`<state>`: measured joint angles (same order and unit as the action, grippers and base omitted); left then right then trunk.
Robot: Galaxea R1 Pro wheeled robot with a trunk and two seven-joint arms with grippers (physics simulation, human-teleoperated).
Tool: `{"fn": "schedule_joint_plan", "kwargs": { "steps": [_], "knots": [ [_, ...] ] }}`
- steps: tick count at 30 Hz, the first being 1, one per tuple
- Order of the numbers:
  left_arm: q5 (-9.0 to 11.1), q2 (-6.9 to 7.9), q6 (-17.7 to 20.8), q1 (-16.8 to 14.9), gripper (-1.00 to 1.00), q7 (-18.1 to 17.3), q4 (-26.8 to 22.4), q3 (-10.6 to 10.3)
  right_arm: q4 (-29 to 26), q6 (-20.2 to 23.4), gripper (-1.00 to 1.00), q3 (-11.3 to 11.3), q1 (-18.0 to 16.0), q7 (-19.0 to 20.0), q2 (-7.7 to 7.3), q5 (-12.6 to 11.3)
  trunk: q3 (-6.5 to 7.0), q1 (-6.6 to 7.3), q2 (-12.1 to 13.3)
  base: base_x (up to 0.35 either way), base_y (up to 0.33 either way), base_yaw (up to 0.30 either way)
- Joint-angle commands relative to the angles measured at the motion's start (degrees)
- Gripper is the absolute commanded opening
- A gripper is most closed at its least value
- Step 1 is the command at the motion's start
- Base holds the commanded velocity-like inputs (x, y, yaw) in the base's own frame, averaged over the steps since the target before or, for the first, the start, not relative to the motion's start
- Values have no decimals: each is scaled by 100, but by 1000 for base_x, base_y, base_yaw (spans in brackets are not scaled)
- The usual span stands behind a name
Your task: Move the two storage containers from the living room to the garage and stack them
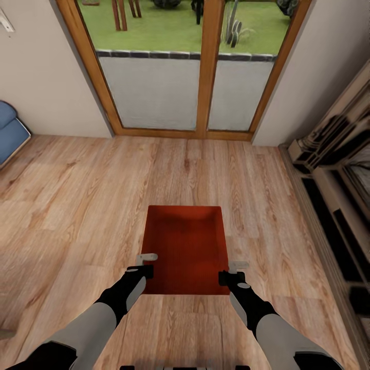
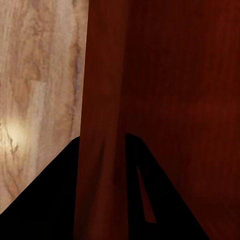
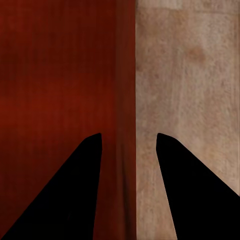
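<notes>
One red-orange open-top storage container (image 1: 186, 246) sits straight ahead of me over the light wood plank floor of the living room. My left gripper (image 1: 147, 261) is at its left wall and my right gripper (image 1: 237, 269) at its right wall, both near the front corners. In the left wrist view the red wall (image 2: 102, 100) fills the space between the dark fingers (image 2: 50, 205) of the left gripper (image 2: 102, 145). In the right wrist view the wall (image 3: 117, 100) runs between the fingers of the right gripper (image 3: 129, 145), with a thin strip of floor beside one finger (image 3: 195, 200).
Wood-framed glass doors (image 1: 205, 67) stand ahead with beige walls on both sides. A blue sofa (image 1: 10, 128) edge shows at the far left. A dark and beige fireplace unit (image 1: 334, 169) lines the right side. Plank floor (image 1: 77, 205) spreads to the left.
</notes>
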<state>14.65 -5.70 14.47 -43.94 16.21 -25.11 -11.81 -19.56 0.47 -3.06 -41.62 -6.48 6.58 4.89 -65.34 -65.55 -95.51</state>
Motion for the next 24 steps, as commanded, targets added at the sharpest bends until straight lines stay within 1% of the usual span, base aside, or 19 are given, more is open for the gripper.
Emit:
{"fn": "schedule_joint_plan", "kwargs": {
  "steps": [1,24],
  "knots": [
    [74,8,47,1,-100,84,10,-58,-66,-2,-100,-64,-4,-25,3,117,16,23,40,0,0,0],
    [73,7,47,2,-100,84,14,-58,-66,-12,-100,-63,-4,-29,10,117,428,528,963,0,0,0]
  ]
}}
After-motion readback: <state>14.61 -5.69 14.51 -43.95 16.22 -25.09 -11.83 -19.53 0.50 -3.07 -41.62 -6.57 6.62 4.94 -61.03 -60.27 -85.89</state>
